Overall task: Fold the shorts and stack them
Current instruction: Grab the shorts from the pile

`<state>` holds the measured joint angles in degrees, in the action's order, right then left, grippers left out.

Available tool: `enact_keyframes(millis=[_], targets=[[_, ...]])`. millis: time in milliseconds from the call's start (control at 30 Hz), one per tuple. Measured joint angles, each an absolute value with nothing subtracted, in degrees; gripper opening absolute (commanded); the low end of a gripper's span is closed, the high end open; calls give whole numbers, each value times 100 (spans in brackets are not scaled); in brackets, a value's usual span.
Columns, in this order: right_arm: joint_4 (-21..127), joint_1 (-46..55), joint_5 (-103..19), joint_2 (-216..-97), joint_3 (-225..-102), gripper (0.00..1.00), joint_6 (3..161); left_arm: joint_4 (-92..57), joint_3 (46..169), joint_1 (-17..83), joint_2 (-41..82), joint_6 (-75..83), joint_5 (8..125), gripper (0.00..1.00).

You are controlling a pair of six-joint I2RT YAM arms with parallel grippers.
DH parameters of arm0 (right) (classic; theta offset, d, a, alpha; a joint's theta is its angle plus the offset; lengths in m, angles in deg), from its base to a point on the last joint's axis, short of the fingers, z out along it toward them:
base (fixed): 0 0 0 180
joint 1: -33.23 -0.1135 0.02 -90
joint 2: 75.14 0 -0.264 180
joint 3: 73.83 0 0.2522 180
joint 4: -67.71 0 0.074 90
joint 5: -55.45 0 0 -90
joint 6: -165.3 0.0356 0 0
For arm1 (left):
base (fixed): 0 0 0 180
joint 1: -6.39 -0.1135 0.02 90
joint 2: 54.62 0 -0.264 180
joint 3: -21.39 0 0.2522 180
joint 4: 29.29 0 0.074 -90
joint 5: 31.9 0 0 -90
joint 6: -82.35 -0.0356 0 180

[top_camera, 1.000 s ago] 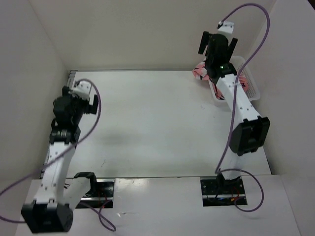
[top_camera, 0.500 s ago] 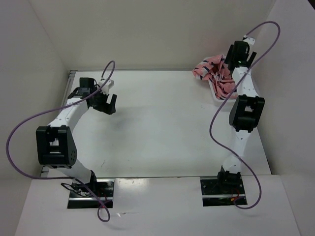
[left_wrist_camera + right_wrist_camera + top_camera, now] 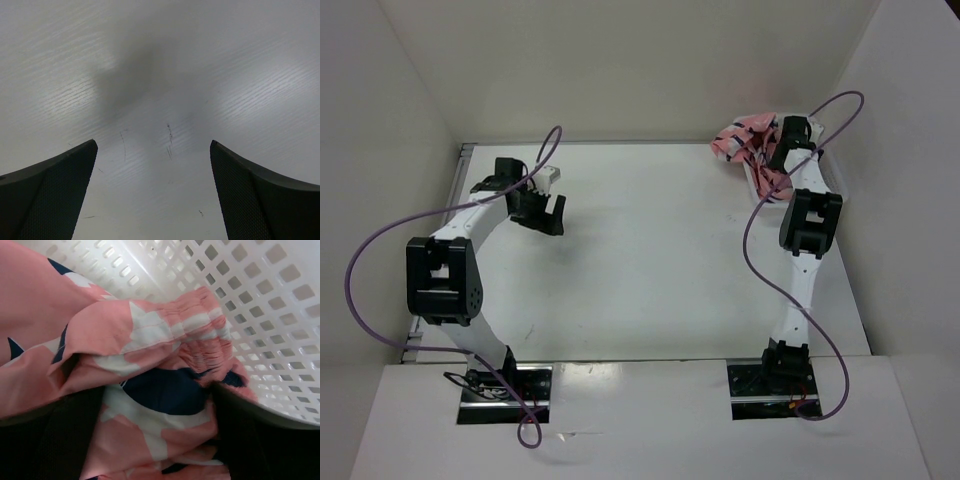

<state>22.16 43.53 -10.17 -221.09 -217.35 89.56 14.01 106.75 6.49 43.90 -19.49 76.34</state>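
The salmon-pink shark-print shorts lie crumpled in and over the white mesh basket at the far right. My right gripper is down in the basket. In the right wrist view its jaws stand apart with a bunch of the shorts filling the gap between them, against the basket wall. My left gripper is open and empty over the far-left table; the left wrist view shows only bare table between its jaws.
White walls close the table on the left, back and right. The basket stands against the right wall. Purple cables loop above both arms. The table under my left gripper bears faint scratches.
My right gripper has come down from high above the basket into the shorts. My left arm has swung from the left wall out over the far-left table.
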Motion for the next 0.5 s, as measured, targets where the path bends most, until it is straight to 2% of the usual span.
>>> enact_keyframes(millis=[67, 100, 167, 200, 500], targets=[[2118, 4347, -1038, -22159, -21855, 51, 8978, 1425, 10729, 649, 4390, -1951, 7645, 100], [2074, 4349, -1052, -22185, -21914, 25, 8997, 1429, 10758, 649, 4390, -1951, 7647, 100], [2015, 4353, -1115, -22231, -22010, 5, 9039, 1432, 10784, 649, 4390, -1951, 7647, 100], [2002, 4351, -1119, -22251, -22038, 0, 9067, 1438, 10793, 649, 4390, -1951, 7647, 100], [1888, 4305, -953, -22015, -22078, 0, 9065, 1484, 10832, 649, 4388, -1958, 7642, 100]])
